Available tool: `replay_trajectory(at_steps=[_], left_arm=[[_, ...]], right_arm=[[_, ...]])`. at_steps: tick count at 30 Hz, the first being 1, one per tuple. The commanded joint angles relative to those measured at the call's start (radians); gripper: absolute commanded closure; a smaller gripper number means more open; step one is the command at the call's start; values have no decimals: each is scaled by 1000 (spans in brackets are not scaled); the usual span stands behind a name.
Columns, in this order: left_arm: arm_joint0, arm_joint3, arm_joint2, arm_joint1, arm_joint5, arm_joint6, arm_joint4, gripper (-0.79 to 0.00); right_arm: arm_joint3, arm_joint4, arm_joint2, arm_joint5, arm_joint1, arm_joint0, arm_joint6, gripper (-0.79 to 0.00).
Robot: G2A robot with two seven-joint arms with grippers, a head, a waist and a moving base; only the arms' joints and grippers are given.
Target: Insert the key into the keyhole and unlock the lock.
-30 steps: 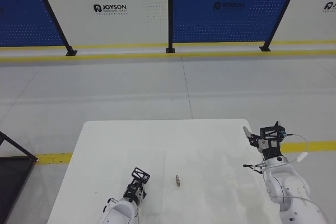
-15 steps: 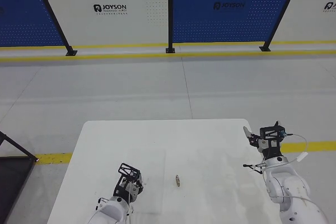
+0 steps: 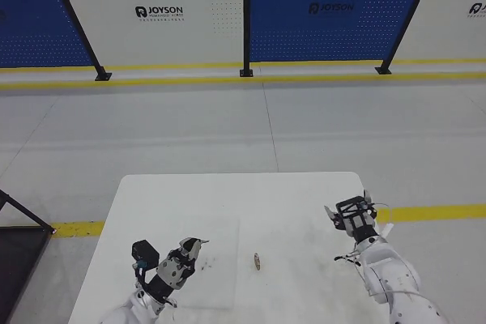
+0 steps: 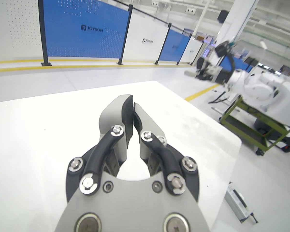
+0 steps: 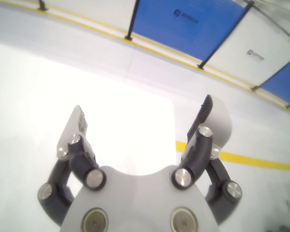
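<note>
White laminate worktop (image 3: 308, 194), and on it a small dull-metal object (image 3: 257, 261) lying flat in the near half, between my two arms. It is too small for me to tell whether it is the key or the lock, and I can make out no keyhole.

By my reading the task has barely begun: nothing is picked up, nothing is inserted, nothing is turned. The left hand (image 3: 190, 247) hovers low over the worktop a clear gap away from the metal object, on its left. In its own wrist view the left hand (image 4: 133, 105) has its ribbed black pads pressed together with nothing between them. The right hand (image 3: 352, 212) sits near the worktop's far right corner, well apart from the object. Its wrist view shows the right hand (image 5: 143, 105) spread wide and empty.

What is left, as I judge it, is everything: grasping, lining up, inserting, turning.

Around the rig I see blue and white fence panels (image 3: 324, 24) across the floor, a yellow floor line (image 3: 454, 212), a black frame (image 3: 8, 211) off the worktop's left side and a green trolley (image 4: 244, 121) on the floor. Nothing stands between either hand and the object.
</note>
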Motion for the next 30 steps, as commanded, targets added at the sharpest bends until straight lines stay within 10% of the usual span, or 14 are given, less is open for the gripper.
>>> replay_trajectory(at_steps=[1,26,30], left_arm=[[-9,24,1,1,-30,33,9,0],[-9,24,1,1,-30,33,9,0],[-9,24,1,1,-30,33,9,0]], right_arm=[[-2,-51,-47,-9,-2,-20,1,-785],[116,-28,-427,-101,-53,-14,-7,-785],[152,16,-454,-62,-66,17,-4,-413]])
